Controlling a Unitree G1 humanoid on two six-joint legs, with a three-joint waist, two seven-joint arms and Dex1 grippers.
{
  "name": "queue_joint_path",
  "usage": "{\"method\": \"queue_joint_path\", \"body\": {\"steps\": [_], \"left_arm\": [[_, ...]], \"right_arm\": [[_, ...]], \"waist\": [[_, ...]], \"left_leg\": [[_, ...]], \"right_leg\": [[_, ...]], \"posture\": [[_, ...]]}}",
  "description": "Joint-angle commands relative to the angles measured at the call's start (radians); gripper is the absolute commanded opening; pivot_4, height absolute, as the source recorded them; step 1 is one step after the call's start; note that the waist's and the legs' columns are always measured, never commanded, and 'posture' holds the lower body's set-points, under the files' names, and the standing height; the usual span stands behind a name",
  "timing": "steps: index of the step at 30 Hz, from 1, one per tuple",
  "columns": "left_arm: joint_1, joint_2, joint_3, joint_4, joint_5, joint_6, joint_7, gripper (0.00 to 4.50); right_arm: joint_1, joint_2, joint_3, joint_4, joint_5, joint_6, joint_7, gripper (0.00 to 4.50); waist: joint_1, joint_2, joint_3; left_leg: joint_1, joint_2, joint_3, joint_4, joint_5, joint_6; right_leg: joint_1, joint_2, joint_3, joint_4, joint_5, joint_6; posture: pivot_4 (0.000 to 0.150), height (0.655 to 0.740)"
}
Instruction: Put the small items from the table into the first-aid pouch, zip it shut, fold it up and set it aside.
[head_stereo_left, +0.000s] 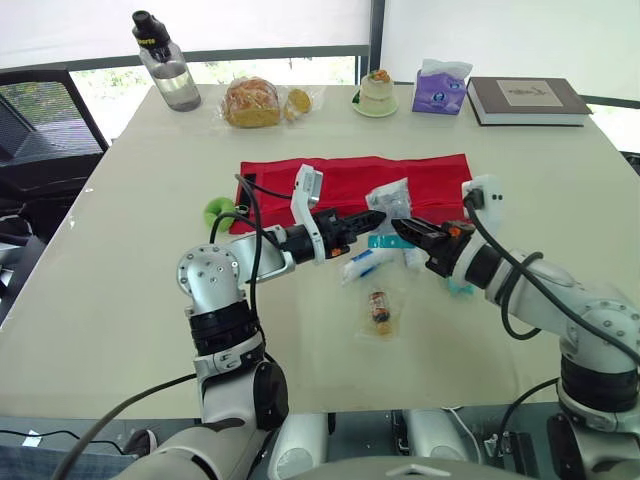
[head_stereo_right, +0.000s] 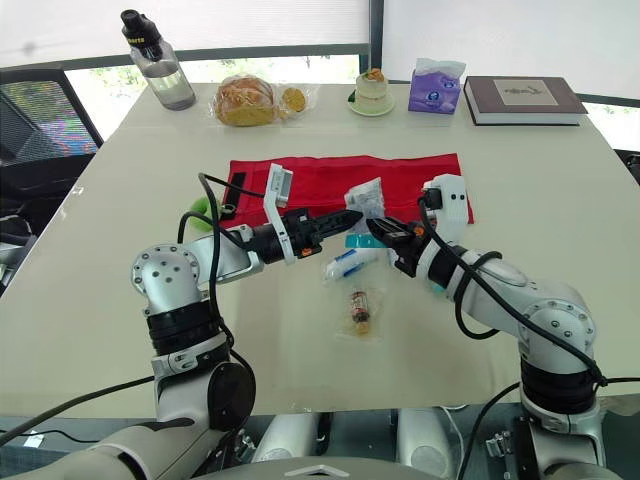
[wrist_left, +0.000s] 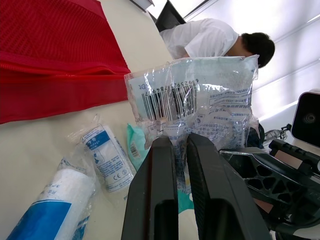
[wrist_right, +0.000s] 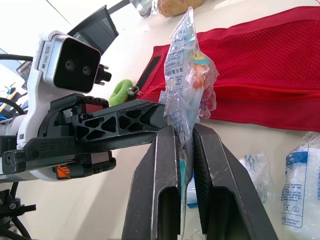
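1. First-aid pouch: red mesh, unfolded flat across the middle of the table, with its long side parallel to the far edge.
2. Far edge of the table, from the left corner to the right corner: water bottle, bagged bread, dessert, tissue box, book.
3. Left gripper: raised over the pouch's near edge, pointing right. The fingers are closed on the lower edge of the clear packet.
4. Right gripper: pointing left, tip to tip with the left gripper. The fingers are clamped on the same packet.
5. Clear packet: held upright off the surface between both grippers, just in front of the pouch's near edge. The left wrist view shows a barcode on it.
6. Wrapped bandage roll: white and blue, lying on the table below the grippers, near the pouch's near edge. A teal packet lies just beside it.
7. Green ring: at the pouch's left end.
8. Small brown bottle: in a clear wrapper, on the table nearer the front edge than the roll.
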Motion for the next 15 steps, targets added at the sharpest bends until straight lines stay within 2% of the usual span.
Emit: {"method": "queue_joint_path", "body": {"steps": [1, 5, 11, 14, 15], "left_arm": [[0.007, 0.01, -0.017, -0.037, -0.034, -0.015, -0.015, 0.0], [0.011, 0.024, -0.018, -0.038, -0.038, -0.048, -0.025, 0.0], [0.017, 0.084, -0.024, -0.049, -0.061, -0.073, -0.069, 2.45], [0.023, 0.151, -0.029, -0.052, -0.039, -0.119, -0.098, 4.08], [0.028, 0.181, -0.041, -0.052, -0.024, -0.138, -0.115, 4.47]], "right_arm": [[-0.002, -0.016, -0.007, -0.01, 0.005, -0.034, -0.014, 0.01], [0.002, -0.022, -0.001, -0.007, 0.01, -0.047, -0.013, 0.01], [0.011, -0.028, 0.003, -0.006, 0.021, -0.066, -0.012, 0.0], [0.019, -0.028, -0.002, -0.002, 0.037, -0.081, -0.014, 0.0], [0.021, -0.031, -0.003, -0.001, 0.04, -0.084, -0.013, 0.0]], "waist": [[0.0, 0.0, 0.0], [0.0, 0.0, 0.0], [0.0, 0.0, 0.0], [-0.001, 0.0, 0.0], [-0.001, 0.0, 0.0]], "left_leg": [[0.0, 0.0, 0.0, 0.0, 0.0, 0.0], [0.0, 0.0, 0.0, 0.0, 0.0, 0.0], [0.0, 0.0, 0.0, 0.0, 0.0, 0.0], [0.0, 0.0, 0.0, -0.001, 0.0, 0.0], [0.0, 0.0, 0.0, -0.001, 0.0, 0.0]], "right_leg": [[0.0, 0.0, 0.0, 0.0, 0.0, 0.0], [0.0, 0.0, 0.0, 0.0, 0.0, 0.0], [0.0, 0.0, 0.0, -0.001, 0.0, 0.0], [0.0, 0.0, 0.0, -0.001, 0.0, 0.0], [0.0, 0.0, 0.0, -0.001, 0.0, 0.0]], "posture": [[0.15, 0.74], [0.15, 0.74], [0.15, 0.74], [0.15, 0.74], [0.15, 0.74]]}}
